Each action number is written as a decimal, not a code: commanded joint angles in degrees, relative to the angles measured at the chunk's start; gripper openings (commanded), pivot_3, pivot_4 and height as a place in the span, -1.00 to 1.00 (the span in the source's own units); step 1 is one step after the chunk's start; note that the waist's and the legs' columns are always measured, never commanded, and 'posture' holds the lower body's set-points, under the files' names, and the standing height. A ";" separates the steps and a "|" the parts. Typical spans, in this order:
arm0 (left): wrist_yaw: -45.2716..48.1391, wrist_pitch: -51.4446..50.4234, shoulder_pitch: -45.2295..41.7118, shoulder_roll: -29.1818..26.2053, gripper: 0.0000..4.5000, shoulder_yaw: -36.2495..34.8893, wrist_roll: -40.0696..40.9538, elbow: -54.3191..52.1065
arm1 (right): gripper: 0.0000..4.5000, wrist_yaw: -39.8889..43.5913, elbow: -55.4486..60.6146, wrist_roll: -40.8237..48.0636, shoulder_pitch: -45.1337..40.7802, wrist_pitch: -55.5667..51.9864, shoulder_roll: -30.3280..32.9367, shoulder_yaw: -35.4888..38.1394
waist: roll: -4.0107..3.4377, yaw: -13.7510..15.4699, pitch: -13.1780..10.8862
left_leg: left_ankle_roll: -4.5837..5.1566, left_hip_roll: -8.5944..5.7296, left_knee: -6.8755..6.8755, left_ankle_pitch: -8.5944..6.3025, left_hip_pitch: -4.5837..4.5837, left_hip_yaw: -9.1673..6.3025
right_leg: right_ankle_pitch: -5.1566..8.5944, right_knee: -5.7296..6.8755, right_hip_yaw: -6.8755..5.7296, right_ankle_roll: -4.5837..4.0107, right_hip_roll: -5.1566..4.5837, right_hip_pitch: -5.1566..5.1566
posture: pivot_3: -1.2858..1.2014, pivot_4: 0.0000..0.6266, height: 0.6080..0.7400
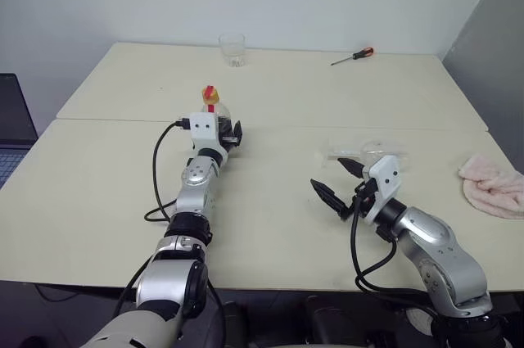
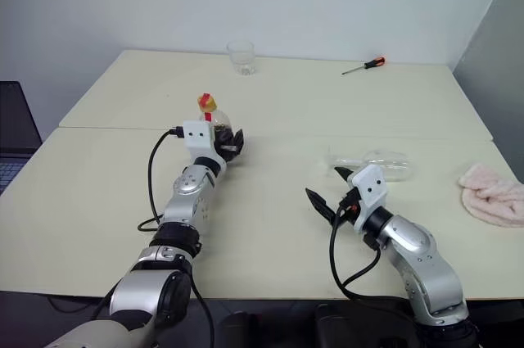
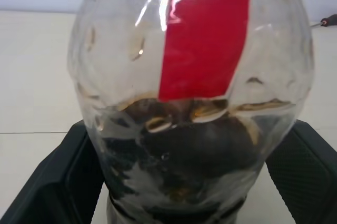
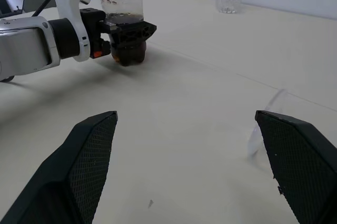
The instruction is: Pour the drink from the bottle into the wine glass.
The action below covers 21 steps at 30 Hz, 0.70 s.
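- Step in hand, as I read it: grasping the bottle. My left gripper (image 1: 228, 136) is level at the small squat clear plastic bottle (image 1: 214, 109) with red neck strip and yellow-orange cap, upright on the cream surface (image 1: 270, 217).
- Left fingers (image 3: 52, 182) are spread wide, one on each side of the bottle's lower body; no squeeze visible yet. The dark brown cola-like drink (image 3: 184, 150) fills only the lower part.
- My right gripper (image 1: 337, 183) hovers low over the surface, fingers (image 4: 87, 161) wide apart, holding nothing.
- The clear stemmed wine glass (image 1: 368, 151) lies on its side just beyond the right gripper, not upright.
- Next, I judge: close left on the bottle; the glass must stand upright and the cap come off before pouring.
- Also there: short clear tumbler (image 1: 232, 49), red-handled screwdriver (image 1: 353, 56), pink cloth (image 1: 495, 184).
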<state>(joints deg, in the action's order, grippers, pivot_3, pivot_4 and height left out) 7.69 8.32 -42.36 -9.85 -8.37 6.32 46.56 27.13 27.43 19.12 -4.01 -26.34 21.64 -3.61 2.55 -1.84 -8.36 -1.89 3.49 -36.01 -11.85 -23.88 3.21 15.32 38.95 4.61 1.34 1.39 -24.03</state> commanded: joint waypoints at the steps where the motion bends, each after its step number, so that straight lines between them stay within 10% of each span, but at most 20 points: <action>1: 0.98 3.52 -2.81 -0.94 0.69 -0.26 -0.36 1.51 | 1.00 -0.17 1.74 -0.08 -0.39 0.56 0.00 0.27 | 0.00 0.03 0.00 | 0.00 0.00 0.00 0.00 -0.01 -0.01 | 0.00 0.00 -0.01 0.00 0.00 0.00 | 0.03 -0.52 1.00; 8: 4.96 4.88 -1.90 -0.61 -0.05 2.09 -1.02 -0.25 | 1.00 0.13 1.46 0.76 -2.75 -0.13 1.21 2.55 | 0.01 0.03 0.00 | 0.00 0.00 0.00 0.00 -0.04 -0.04 | 0.00 -0.01 -0.07 0.00 -0.01 0.00 | 0.03 -0.52 1.00; 21: 18.84 -13.18 8.83 1.90 -0.14 14.82 -0.59 -31.09 | 1.00 -12.14 2.25 6.95 -30.19 -25.22 0.61 6.35 | -0.06 0.02 -0.04 | -0.02 0.10 0.03 0.01 -0.11 -0.14 | -0.02 0.04 -0.22 -0.14 -0.02 -0.03 | 0.03 -0.52 1.00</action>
<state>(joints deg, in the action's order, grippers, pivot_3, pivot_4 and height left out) 25.78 -3.48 -33.51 -7.69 6.04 5.19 21.18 16.82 28.72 26.38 -33.04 -48.08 21.49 2.59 2.49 -1.82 -8.41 -1.91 3.58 -35.98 -11.84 -24.01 3.06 15.27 38.99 4.36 1.12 1.36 -24.07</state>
